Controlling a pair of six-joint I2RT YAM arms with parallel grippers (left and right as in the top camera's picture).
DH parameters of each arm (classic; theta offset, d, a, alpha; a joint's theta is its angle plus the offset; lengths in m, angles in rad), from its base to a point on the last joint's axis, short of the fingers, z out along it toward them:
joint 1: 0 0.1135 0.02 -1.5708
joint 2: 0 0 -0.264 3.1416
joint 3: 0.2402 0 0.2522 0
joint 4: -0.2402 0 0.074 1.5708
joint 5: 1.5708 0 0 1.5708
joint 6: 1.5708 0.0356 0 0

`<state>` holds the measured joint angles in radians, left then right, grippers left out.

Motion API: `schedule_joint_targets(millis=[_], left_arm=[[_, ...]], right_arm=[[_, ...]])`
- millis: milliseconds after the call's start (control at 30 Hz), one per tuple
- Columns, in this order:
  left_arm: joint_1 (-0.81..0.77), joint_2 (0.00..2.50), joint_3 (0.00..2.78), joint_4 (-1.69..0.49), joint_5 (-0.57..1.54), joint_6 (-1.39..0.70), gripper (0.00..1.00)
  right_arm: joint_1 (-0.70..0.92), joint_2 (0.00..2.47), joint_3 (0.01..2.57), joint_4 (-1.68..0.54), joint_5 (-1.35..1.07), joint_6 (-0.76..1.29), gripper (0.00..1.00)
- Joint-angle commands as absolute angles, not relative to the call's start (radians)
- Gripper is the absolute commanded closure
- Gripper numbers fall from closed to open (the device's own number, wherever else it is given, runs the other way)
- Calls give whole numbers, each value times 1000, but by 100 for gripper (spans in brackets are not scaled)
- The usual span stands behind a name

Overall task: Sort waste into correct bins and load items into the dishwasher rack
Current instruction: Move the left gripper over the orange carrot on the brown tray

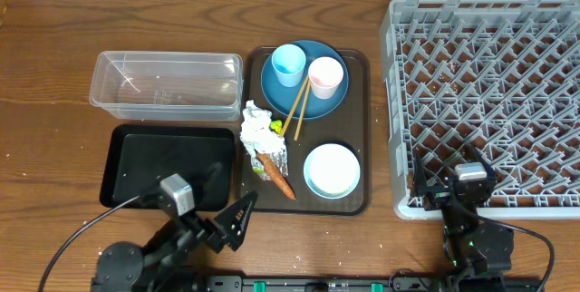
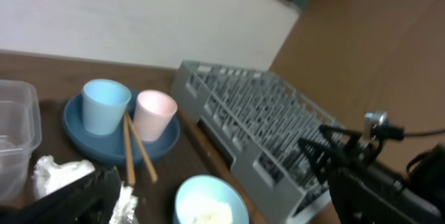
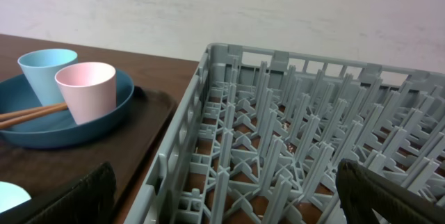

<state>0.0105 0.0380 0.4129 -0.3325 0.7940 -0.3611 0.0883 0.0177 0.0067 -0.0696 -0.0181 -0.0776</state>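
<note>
Left pincer [image 2: 208, 160]: spread wide, empty, over the near right corner of the shallow black rectangular tray [image 1: 163, 160].
Right pincer [image 3: 224, 170]: spread wide, empty, over the near left corner of the large grey plastic peg rack [image 1: 489, 83].
Brown serving tray [image 1: 358, 129]: between the 2 pincers; white bowl [image 1: 332, 170] near right, orange carrot piece [image 1: 279, 180] and crumpled white tissue [image 1: 256, 127] on its left side.
Round blue plate [image 1: 324, 106]: tray's far end, carrying light blue cup [image 1: 288, 63], pink cup [image 1: 326, 76], 2 wooden chopsticks [image 1: 297, 111].
Clear plastic tub [image 1: 163, 83]: beyond the black tray.
</note>
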Motion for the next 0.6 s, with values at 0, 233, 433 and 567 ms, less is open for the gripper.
schedule_joint_targets(millis=[0,233,433,567], left_arm=[[14,75,533,-434,694,-349,2],[14,348,785,-871,639,-229,2],[14,636,937,-1108,647,-222,2],[14,773,941,-1130,728,-247,2]], right_arm=[[86,18,6,-75,-11,-80,1],[86,18,6,-74,-11,-80,1],[86,18,6,-74,-11,-80,1],[86,18,6,-75,-11,-80,1]])
